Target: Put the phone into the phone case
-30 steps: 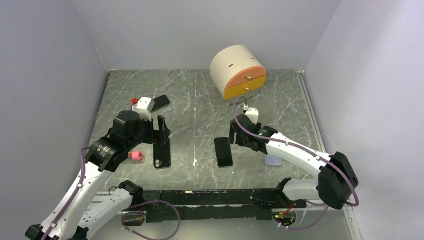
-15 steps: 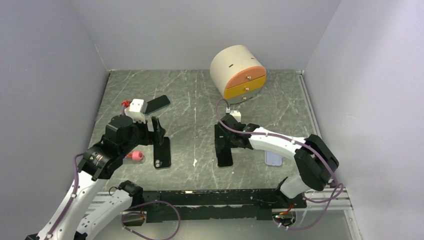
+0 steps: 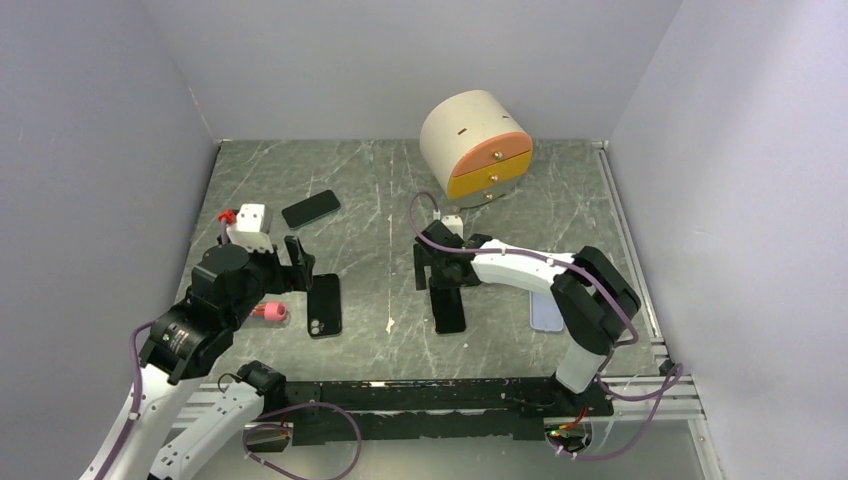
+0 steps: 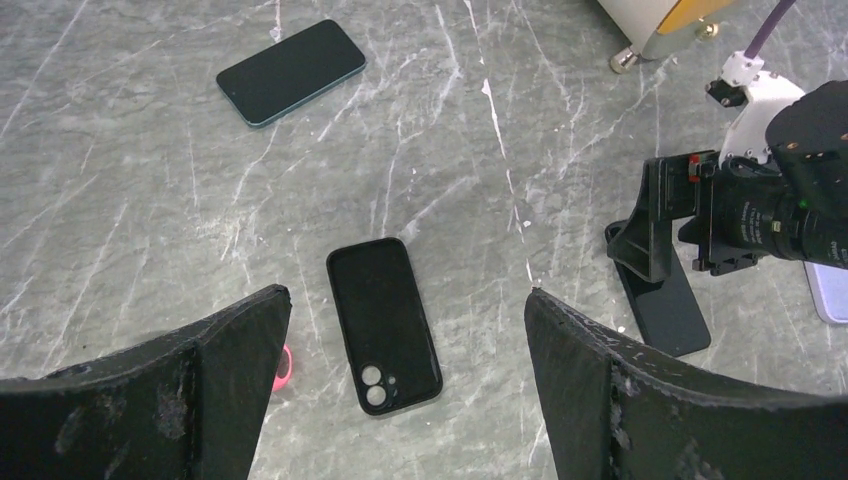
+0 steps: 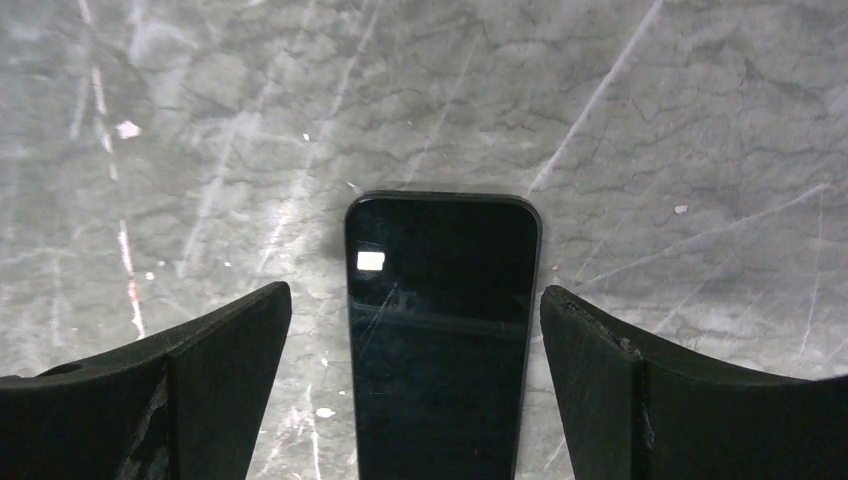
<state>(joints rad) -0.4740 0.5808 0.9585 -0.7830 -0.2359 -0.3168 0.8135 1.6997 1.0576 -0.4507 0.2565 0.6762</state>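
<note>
The black slab-shaped phone (image 5: 440,330) lies flat and screen up on the grey marbled bench (image 3: 380,180), a little right of centre. Its long axis runs from the near edge toward the far wall, and one rounded short end points away from the arm bases. We cannot tell which end is its top.

The right tool (image 3: 437,278) straddles the phone's far end. Its fingers are spread wide, one outside each long edge, with bare bench showing between each finger and the phone.

To the left, well apart and roughly parallel, lies the black phone case (image 4: 384,325). Its hollow side faces up and its camera cut-out sits at the near end. The left tool (image 4: 407,300) hangs above the case with its fingers wide apart, gripping nothing.

A small pink object (image 3: 268,312) rests just left of the case. A second dark phone with a teal edge (image 4: 290,72) lies at an angle farther back on the left. A cream drum-shaped drawer unit with orange and yellow fronts (image 3: 478,143) stands by the far wall. A pale lavender flat item (image 3: 545,315) lies right of the phone. Only bare bench lies between phone and case, apart from a tiny white scrap (image 3: 390,324).
</note>
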